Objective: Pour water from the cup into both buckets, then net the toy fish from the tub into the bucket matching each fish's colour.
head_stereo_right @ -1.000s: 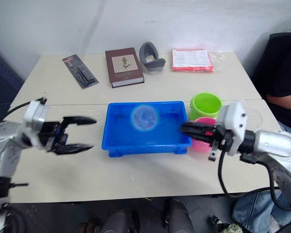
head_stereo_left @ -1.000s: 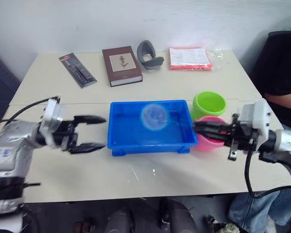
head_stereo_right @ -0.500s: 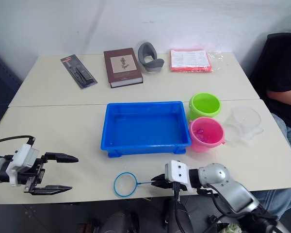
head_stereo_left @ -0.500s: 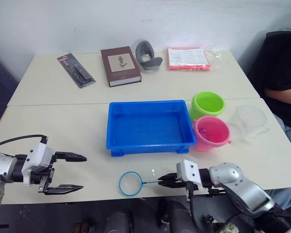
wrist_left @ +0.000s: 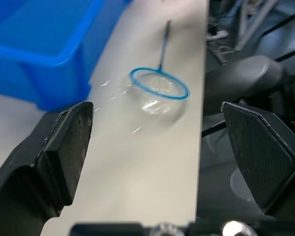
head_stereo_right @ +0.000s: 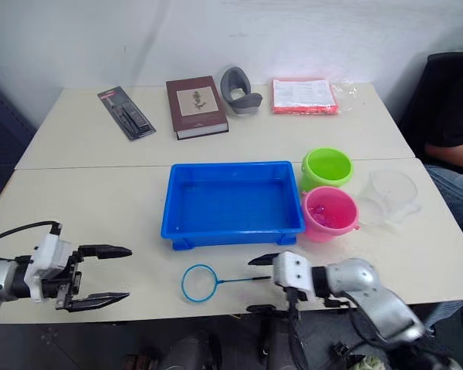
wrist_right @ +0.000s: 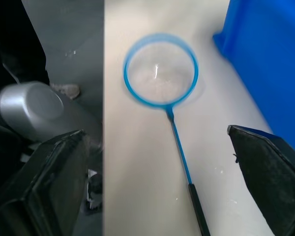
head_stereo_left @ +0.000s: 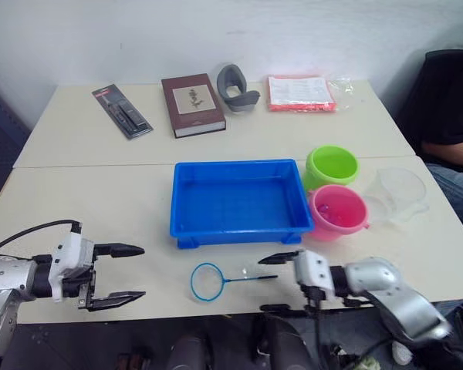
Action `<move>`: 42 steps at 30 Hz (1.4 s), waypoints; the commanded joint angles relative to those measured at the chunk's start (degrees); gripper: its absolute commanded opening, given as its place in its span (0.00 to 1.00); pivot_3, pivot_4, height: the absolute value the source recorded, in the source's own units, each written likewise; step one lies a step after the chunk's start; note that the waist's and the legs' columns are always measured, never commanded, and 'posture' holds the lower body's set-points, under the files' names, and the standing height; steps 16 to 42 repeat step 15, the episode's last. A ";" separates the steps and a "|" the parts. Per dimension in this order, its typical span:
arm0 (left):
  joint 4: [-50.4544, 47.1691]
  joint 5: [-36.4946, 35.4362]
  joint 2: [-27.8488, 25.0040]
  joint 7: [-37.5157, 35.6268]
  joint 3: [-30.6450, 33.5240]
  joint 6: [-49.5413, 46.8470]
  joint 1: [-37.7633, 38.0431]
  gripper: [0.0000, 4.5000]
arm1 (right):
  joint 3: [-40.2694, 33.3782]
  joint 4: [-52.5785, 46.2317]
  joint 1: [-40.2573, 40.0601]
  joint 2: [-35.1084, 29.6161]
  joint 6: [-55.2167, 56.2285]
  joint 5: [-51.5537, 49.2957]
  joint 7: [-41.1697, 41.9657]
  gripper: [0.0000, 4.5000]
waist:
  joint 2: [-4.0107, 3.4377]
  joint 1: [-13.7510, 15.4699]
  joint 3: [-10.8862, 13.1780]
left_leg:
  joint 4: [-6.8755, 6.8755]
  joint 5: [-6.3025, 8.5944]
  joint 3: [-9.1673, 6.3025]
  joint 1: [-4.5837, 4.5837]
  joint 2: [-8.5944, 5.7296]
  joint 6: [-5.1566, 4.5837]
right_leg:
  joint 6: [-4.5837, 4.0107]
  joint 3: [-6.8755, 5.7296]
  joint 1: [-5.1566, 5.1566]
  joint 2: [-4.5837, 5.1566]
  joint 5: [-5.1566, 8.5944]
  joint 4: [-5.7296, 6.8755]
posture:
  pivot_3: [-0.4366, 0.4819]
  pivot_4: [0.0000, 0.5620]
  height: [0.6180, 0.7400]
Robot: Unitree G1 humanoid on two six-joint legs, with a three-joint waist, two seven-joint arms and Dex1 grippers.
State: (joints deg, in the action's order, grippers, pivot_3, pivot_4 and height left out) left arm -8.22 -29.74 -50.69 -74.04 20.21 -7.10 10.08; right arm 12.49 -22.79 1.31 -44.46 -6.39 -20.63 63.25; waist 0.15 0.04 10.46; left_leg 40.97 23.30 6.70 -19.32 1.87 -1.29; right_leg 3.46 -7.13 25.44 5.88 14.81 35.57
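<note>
The net [head_stereo_left: 207, 281] lies flat on the table near the front edge, its light-blue hoop [wrist_right: 161, 69] toward the left and its black stick pointing right. My right gripper [head_stereo_left: 276, 283] is open, with the stick's end lying loose between its fingers. My left gripper [head_stereo_left: 123, 274] is open and holds nothing at the front left. The blue tub [head_stereo_left: 239, 204] sits mid-table. To its right stand the green bucket [head_stereo_left: 332, 166], the pink bucket [head_stereo_left: 337, 210] with small pink fish [head_stereo_right: 322, 210] inside, and the clear cup [head_stereo_left: 401, 193].
Along the table's far side lie a black packaged item [head_stereo_left: 123, 112], a brown book [head_stereo_left: 193, 104], a grey curved object [head_stereo_left: 237, 87] and a red packet [head_stereo_left: 301, 92]. A person [head_stereo_left: 451, 123] sits at the right edge.
A second ago the right gripper held the net by the tub and pink bucket. It drew back to the front edge, opened and let go of the net. The left arm also pulled back.
</note>
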 commanded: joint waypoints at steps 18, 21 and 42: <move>23.45 12.50 2.08 12.84 7.80 17.03 0.29 1.00 | -54.67 0.88 -33.17 -3.16 7.10 -11.78 10.87 0.99 | 0.27 0.46 -0.18 | -0.18 0.34 0.18 0.19 -0.01 -0.27 | 0.04 0.20 -0.02 0.14 -0.02 -0.11 | 0.48 0.27 1.00; 23.45 12.50 2.08 12.84 7.80 17.03 0.29 1.00 | -54.67 0.88 -33.17 -3.16 7.10 -11.78 10.87 0.99 | 0.27 0.46 -0.18 | -0.18 0.34 0.18 0.19 -0.01 -0.27 | 0.04 0.20 -0.02 0.14 -0.02 -0.11 | 0.48 0.27 1.00; 23.45 12.50 2.08 12.84 7.80 17.03 0.29 1.00 | -54.67 0.88 -33.17 -3.16 7.10 -11.78 10.87 0.99 | 0.27 0.46 -0.18 | -0.18 0.34 0.18 0.19 -0.01 -0.27 | 0.04 0.20 -0.02 0.14 -0.02 -0.11 | 0.48 0.27 1.00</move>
